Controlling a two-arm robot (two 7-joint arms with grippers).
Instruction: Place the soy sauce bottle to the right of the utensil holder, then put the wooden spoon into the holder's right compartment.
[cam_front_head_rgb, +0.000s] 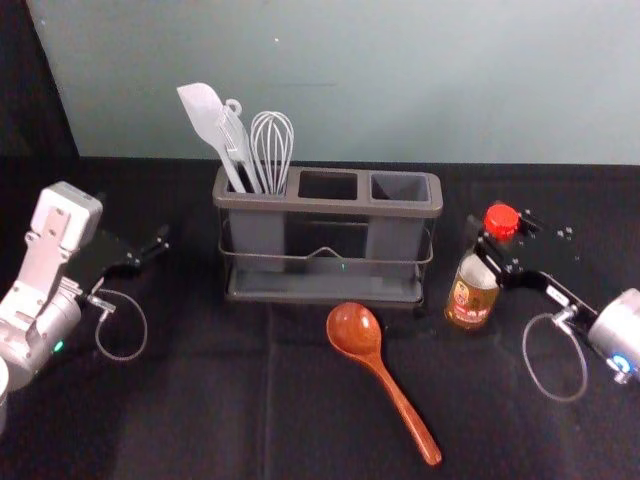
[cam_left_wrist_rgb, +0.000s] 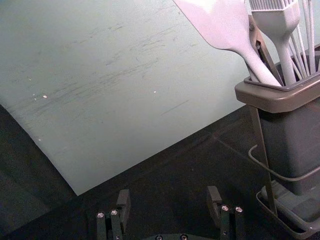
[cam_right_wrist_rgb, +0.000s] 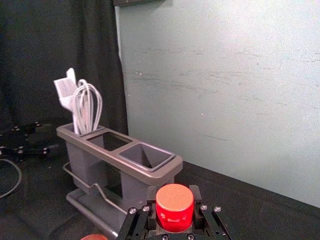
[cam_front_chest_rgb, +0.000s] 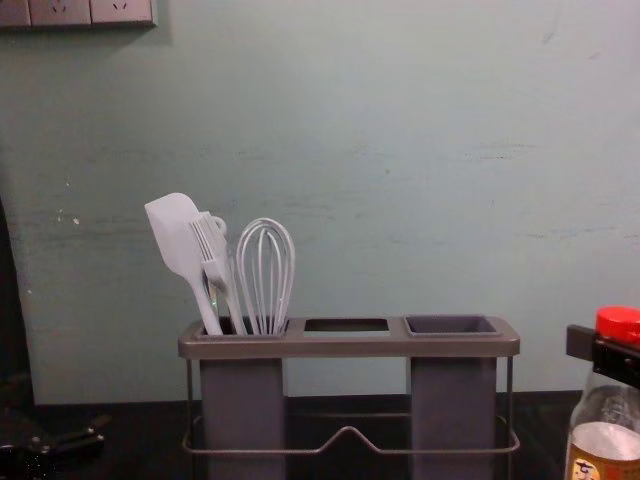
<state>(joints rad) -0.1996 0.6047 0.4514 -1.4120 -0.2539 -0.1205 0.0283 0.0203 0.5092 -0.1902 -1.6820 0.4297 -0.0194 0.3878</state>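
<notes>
My right gripper holds the soy sauce bottle by its neck, to the right of the utensil holder. In the right wrist view the red cap sits between the closed fingers of the right gripper. Whether the bottle's base touches the table, I cannot tell. The wooden spoon lies in front of the holder, its bowl toward it and its handle slanting toward the front right. The holder's right compartment is empty. My left gripper is parked left of the holder; its fingers stand apart.
A white spatula, a brush and a whisk stand in the holder's left compartment. Behind the black-covered table rises a pale wall. A looped cable hangs by each wrist.
</notes>
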